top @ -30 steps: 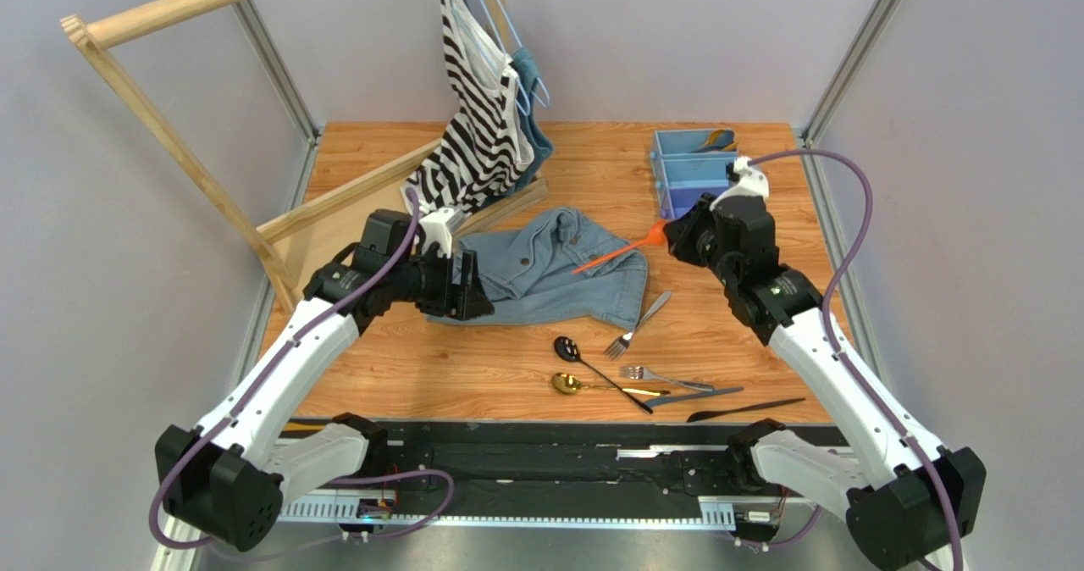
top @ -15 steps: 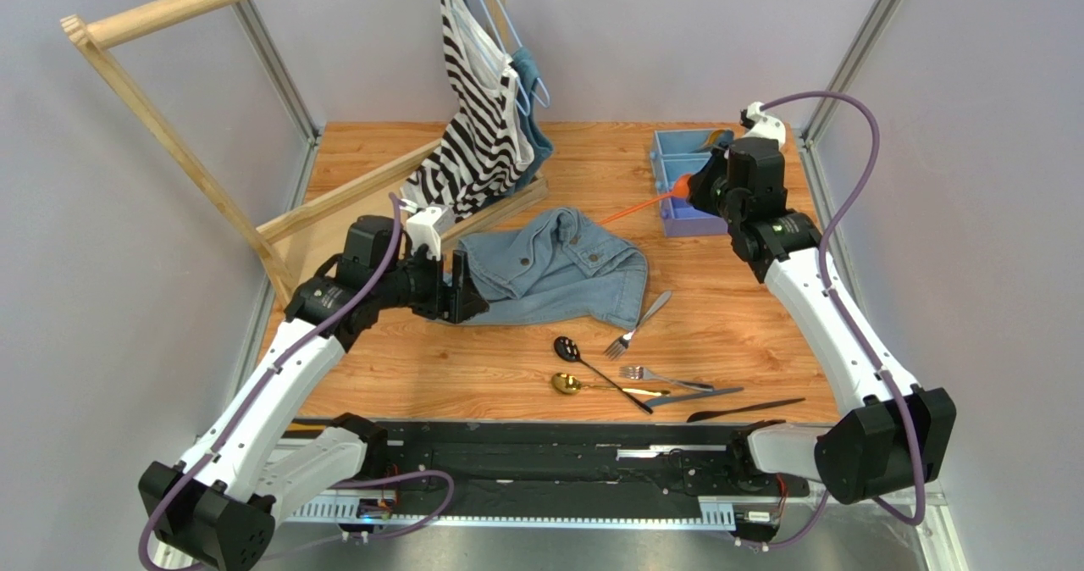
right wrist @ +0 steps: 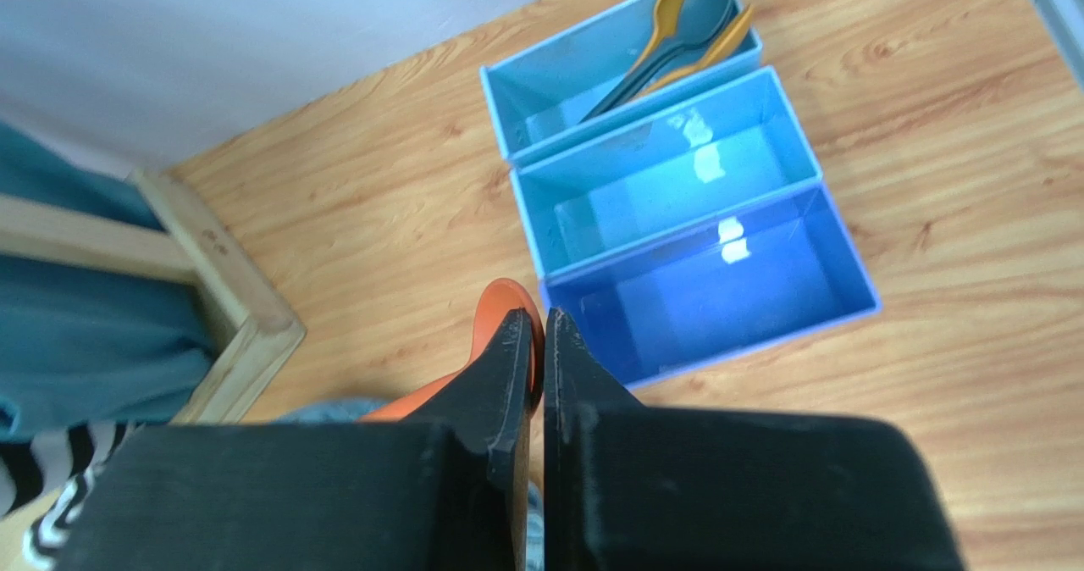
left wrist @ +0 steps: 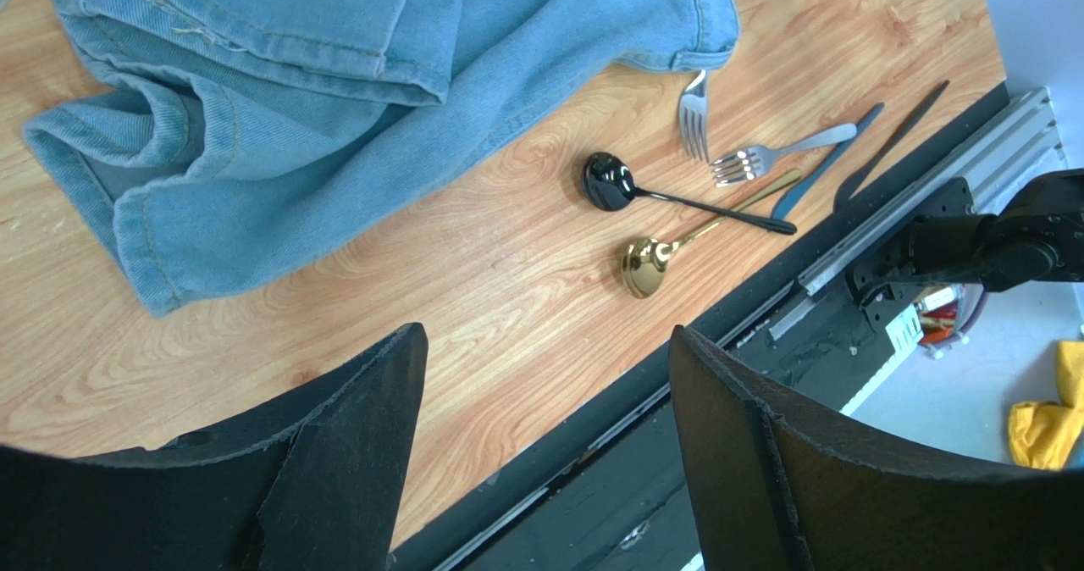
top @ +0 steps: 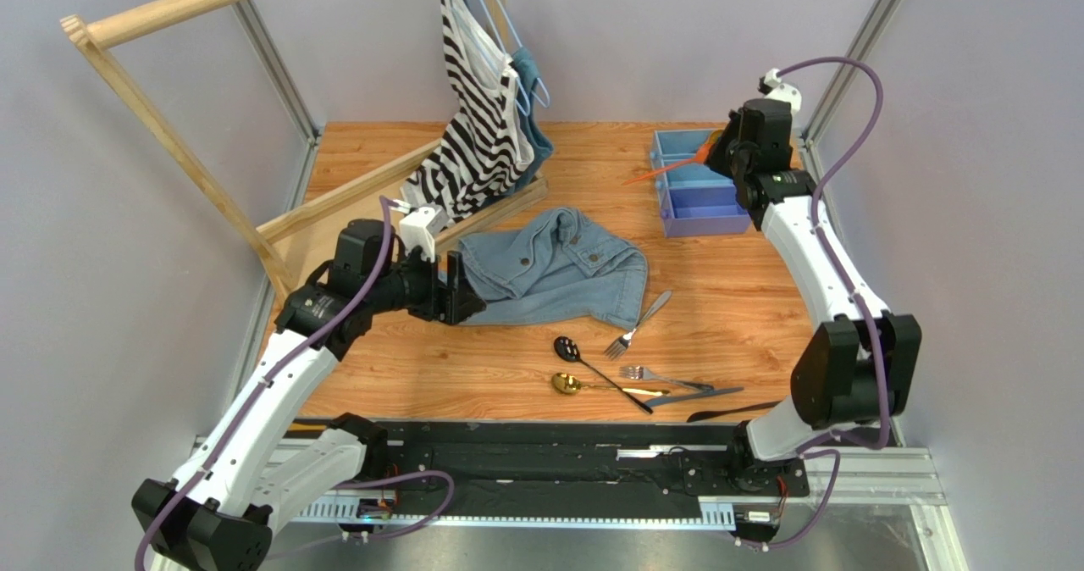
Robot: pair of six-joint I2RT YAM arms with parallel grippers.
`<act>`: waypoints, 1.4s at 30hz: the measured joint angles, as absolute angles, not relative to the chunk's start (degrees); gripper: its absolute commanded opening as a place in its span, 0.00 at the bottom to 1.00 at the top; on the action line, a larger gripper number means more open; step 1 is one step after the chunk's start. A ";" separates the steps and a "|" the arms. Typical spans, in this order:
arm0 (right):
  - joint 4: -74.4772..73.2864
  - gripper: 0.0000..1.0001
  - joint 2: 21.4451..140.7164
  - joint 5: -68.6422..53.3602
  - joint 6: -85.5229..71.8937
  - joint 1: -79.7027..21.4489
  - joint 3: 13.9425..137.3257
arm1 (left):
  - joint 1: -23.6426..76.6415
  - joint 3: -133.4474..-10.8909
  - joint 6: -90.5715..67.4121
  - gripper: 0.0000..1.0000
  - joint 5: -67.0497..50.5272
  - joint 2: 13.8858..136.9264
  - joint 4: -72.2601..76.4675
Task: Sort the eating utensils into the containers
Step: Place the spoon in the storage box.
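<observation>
Bowl of the orange spoon [right wrist: 494, 311] partly hidden behind the right gripper [right wrist: 536, 330], denim garment [left wrist: 382, 76] cut off at the left wrist view's top edge, tip of the dark knife [top: 732, 410] lost behind the right arm [top: 814, 260].

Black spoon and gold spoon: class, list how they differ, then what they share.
The black spoon is glossy dark; the gold spoon is shiny yellow. The black spoon's bowl lies nearer the denim garment, the gold spoon's nearer the table edge. Both lie on the table, handles crossing.
</observation>
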State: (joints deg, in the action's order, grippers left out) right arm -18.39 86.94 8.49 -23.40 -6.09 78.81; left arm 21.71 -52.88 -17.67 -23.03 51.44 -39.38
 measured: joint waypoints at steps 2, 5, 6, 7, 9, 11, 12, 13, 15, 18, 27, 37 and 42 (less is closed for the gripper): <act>-18.17 0.00 90.08 9.67 -23.03 -5.89 81.80 | 21.71 -52.86 -17.67 0.76 -23.03 51.20 -39.38; -17.91 0.00 95.33 10.83 -22.31 -5.45 88.23 | 21.71 -52.86 -17.65 0.76 -22.76 50.59 -39.38; -17.85 0.00 97.03 11.25 -21.96 -5.37 90.65 | 21.71 -52.86 -17.65 0.76 -22.41 50.26 -39.40; -17.91 0.00 98.76 11.64 -21.50 -5.21 93.06 | 21.71 -52.86 -17.65 0.76 -22.13 49.93 -39.42; -18.28 0.00 102.32 12.51 -20.51 -4.93 98.54 | 21.71 -52.86 -17.63 0.76 -21.65 49.41 -39.42; -18.65 0.00 106.19 13.32 -19.44 -4.62 104.77 | 21.71 -52.86 -17.58 0.77 -21.19 49.21 -39.48; -18.61 0.00 107.74 13.58 -18.96 -4.51 106.89 | 21.71 -52.86 -17.56 0.77 -20.88 49.23 -39.59; -19.29 0.00 109.34 14.09 -18.41 -4.32 109.54 | 21.71 -52.86 -17.54 0.77 -20.60 49.28 -39.68; -19.90 0.00 112.25 14.92 -17.26 -4.23 113.67 | 21.71 -52.86 -17.52 0.79 -20.01 49.30 -39.94; -20.49 0.00 114.72 15.88 -15.51 -3.84 116.64 | 21.71 -52.88 -17.45 0.83 -19.07 49.25 -40.16; -20.27 0.00 117.05 17.30 -10.92 -2.42 118.65 | 21.71 -52.86 -17.45 0.94 -16.75 47.18 -40.62; -18.59 0.00 121.71 17.15 -9.74 -1.28 121.80 | 21.74 -52.86 -17.23 0.97 -16.38 48.66 -40.95; -18.24 0.00 124.77 16.80 -9.39 -0.86 122.58 | 21.74 -52.86 -17.21 0.98 -16.38 49.04 -40.95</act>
State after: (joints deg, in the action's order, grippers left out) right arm -18.24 124.77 16.80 -9.39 -0.86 122.58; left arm 21.74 -52.86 -17.21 -16.38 49.04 -40.95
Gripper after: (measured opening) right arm 0.026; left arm 0.973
